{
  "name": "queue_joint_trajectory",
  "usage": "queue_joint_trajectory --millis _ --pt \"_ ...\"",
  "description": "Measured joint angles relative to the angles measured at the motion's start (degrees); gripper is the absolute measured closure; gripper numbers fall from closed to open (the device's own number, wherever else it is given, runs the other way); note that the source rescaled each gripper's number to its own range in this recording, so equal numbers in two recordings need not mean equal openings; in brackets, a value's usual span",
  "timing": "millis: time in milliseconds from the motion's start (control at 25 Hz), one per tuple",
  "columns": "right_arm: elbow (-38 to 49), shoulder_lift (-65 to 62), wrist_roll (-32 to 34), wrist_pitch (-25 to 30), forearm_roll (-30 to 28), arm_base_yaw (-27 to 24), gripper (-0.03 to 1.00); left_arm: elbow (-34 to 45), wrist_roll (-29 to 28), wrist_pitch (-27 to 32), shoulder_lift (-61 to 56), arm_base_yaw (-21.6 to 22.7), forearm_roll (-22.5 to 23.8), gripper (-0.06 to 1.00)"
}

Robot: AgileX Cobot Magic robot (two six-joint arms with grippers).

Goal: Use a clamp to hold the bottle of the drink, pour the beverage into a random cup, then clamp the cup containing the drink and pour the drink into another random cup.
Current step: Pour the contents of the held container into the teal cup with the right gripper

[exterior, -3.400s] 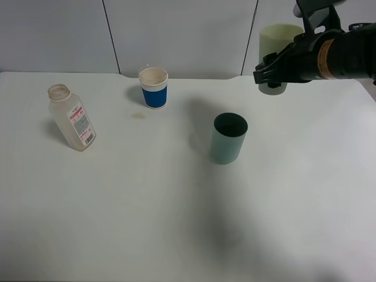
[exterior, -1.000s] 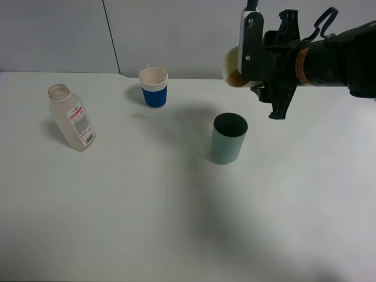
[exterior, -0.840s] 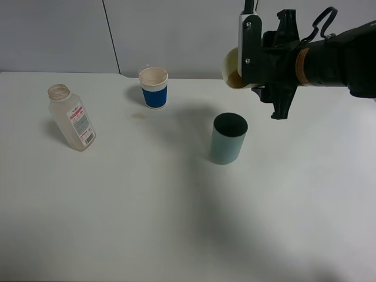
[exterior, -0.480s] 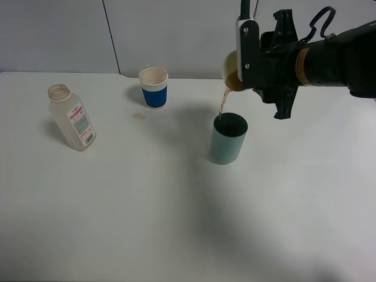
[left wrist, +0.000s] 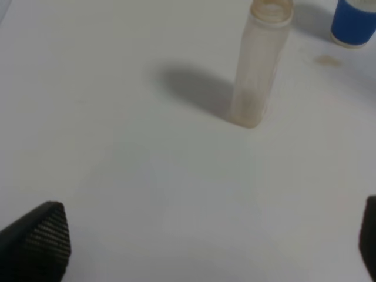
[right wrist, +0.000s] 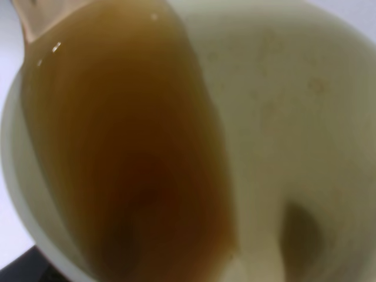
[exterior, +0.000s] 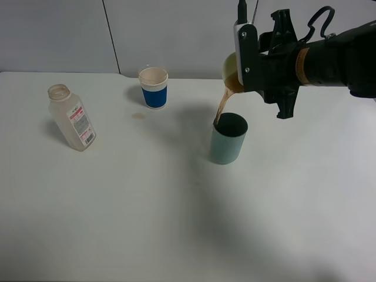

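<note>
My right gripper (exterior: pixel 247 59) is shut on a pale cream cup (exterior: pixel 230 64), held tipped on its side above a teal cup (exterior: pixel 227 144). A brown stream of drink (exterior: pixel 221 106) runs from the cream cup's lip into the teal cup. The right wrist view looks into the cream cup (right wrist: pixel 294 117), with brown drink (right wrist: pixel 129 147) lying against its lower wall. The open plastic bottle (exterior: pixel 71 118) stands at the left and looks empty; it also shows in the left wrist view (left wrist: pixel 258 64). My left gripper (left wrist: pixel 202 244) is open and apart from the bottle.
A blue and white paper cup (exterior: pixel 154 88) stands at the back, also seen in the left wrist view (left wrist: pixel 355 20). A small brown stain (exterior: pixel 138 116) lies on the white table (exterior: pixel 147 205) in front of it. A grey wall panel (exterior: pixel 176 35) runs behind the table.
My right gripper brought the cream cup from the back right to above the teal cup and tipped it. The drink was already flowing a moment ago and now runs thicker.
</note>
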Motion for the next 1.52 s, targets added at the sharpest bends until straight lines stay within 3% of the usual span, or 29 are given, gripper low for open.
queue_joint_trajectory --millis 720,1520 --pt "0.0 0.0 -0.35 2.53 0.0 0.0 0.93 0.0 0.0 0.0 0.0 0.0 0.0 -0.06" --pt "0.0 0.0 -8.57 2.69 0.0 0.0 0.93 0.0 0.0 0.0 0.0 0.0 0.0 -0.06"
